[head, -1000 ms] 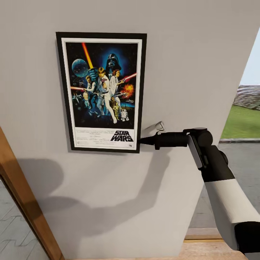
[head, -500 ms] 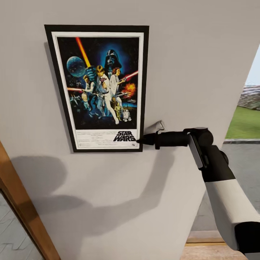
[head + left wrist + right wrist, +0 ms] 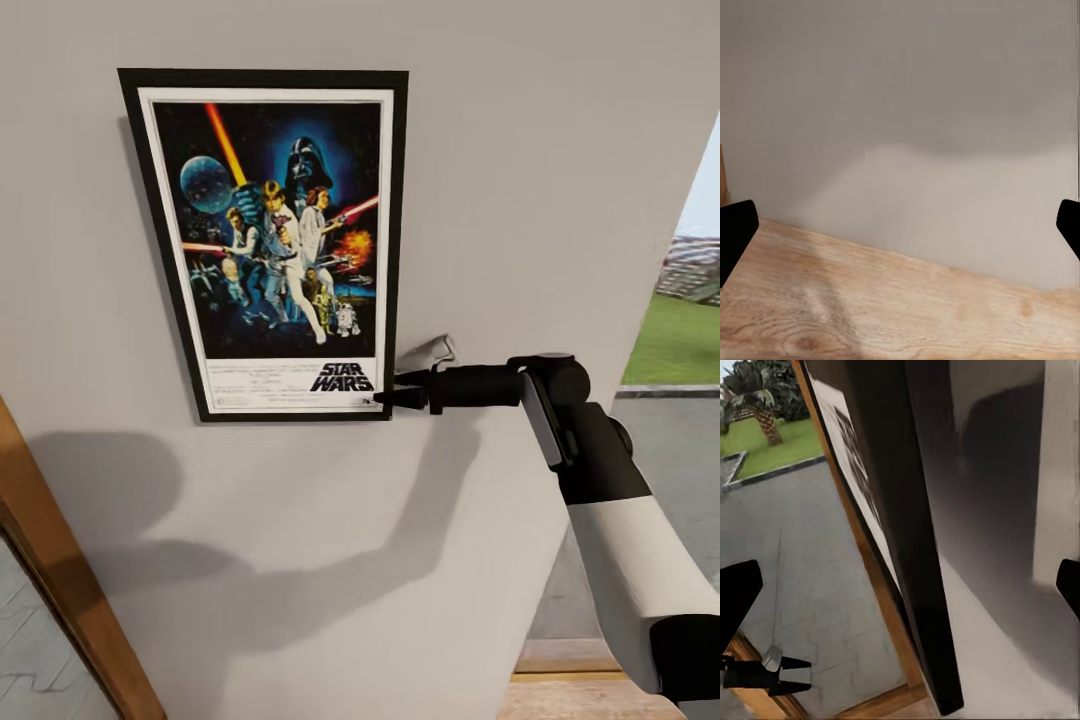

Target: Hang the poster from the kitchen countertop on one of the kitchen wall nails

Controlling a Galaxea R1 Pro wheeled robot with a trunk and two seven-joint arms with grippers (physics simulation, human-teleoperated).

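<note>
Poster flat against grey wall, hanging upright; shifted slightly leftward from a moment ago. Right claw at poster's lower right corner, fingers now apart, apparently released: hanging probably done. Left claw wide apart, holding nothing. Nail hidden behind poster, so seating impossible to confirm.

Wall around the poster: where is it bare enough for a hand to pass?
Bare grey wall runs below the poster and right of it, up to the window opening. It is crowded at the poster's lower right corner, where the right gripper sits.
</note>
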